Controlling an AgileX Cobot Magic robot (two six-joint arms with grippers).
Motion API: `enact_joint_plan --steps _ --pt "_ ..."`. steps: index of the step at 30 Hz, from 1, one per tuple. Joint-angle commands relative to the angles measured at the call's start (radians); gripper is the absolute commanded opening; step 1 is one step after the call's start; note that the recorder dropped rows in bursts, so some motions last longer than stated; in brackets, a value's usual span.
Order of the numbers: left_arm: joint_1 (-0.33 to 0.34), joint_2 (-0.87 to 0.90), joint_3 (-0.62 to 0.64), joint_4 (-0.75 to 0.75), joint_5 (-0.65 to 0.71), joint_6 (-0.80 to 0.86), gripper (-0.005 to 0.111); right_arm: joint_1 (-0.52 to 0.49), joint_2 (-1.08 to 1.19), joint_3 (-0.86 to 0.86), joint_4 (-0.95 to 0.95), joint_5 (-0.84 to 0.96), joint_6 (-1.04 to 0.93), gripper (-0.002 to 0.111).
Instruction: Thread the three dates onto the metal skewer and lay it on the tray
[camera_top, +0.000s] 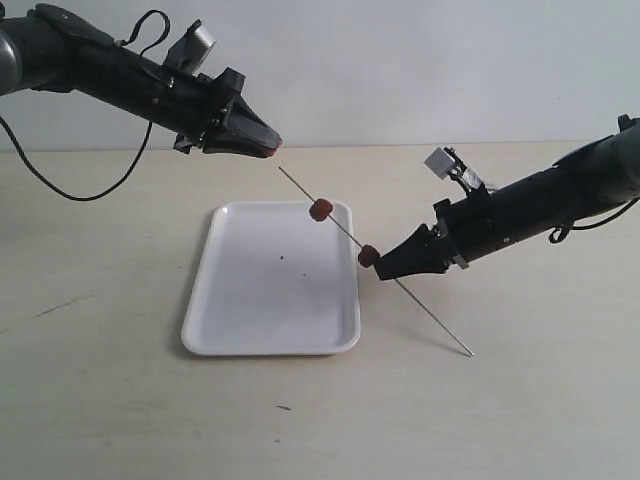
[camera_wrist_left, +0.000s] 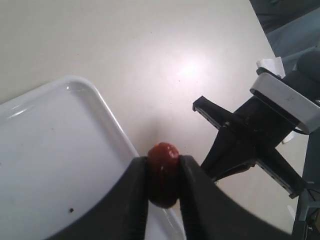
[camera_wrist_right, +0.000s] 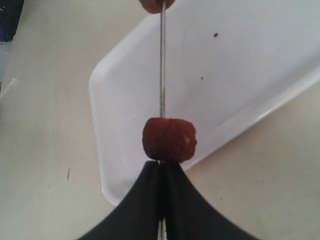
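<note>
My right gripper (camera_top: 382, 268) is shut on the thin metal skewer (camera_top: 340, 225), held slanting over the white tray (camera_top: 250, 300). Two dates sit on the rod: one (camera_top: 369, 256) right against the right fingertips, another (camera_top: 320, 210) higher up over the tray's far corner. In the right wrist view the near date (camera_wrist_right: 169, 139) touches the shut gripper (camera_wrist_right: 162, 165), with the skewer (camera_wrist_right: 162, 65) running away to the second date (camera_wrist_right: 156, 4). My left gripper (camera_top: 272, 148) hangs just beyond the skewer's upper tip, shut on the third date (camera_wrist_left: 163, 172).
The skewer's lower end (camera_top: 465, 350) points down close to the table right of the tray. The tray's rim (camera_wrist_left: 107, 120) lies under the left gripper. The right arm (camera_wrist_left: 260, 135) shows in the left wrist view.
</note>
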Motion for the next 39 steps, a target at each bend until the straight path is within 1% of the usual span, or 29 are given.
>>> enact_joint_plan --steps 1,13,25,34,39 --pt "-0.003 -0.011 -0.004 -0.005 0.008 -0.001 0.023 -0.003 -0.029 -0.007 0.020 0.006 -0.013 0.000" --pt "-0.003 -0.011 -0.004 -0.007 0.008 -0.013 0.023 -0.003 -0.042 -0.007 0.030 0.006 -0.013 0.000" --pt "-0.033 -0.011 -0.004 -0.007 0.008 -0.015 0.023 -0.003 -0.042 -0.007 0.044 0.006 -0.015 0.000" --pt "-0.039 -0.011 -0.004 -0.007 0.008 -0.018 0.023 -0.003 -0.042 -0.007 0.071 0.006 -0.031 0.000" --pt "-0.064 -0.011 -0.004 -0.005 0.008 -0.016 0.023 -0.003 -0.042 -0.007 0.081 0.006 -0.040 0.000"
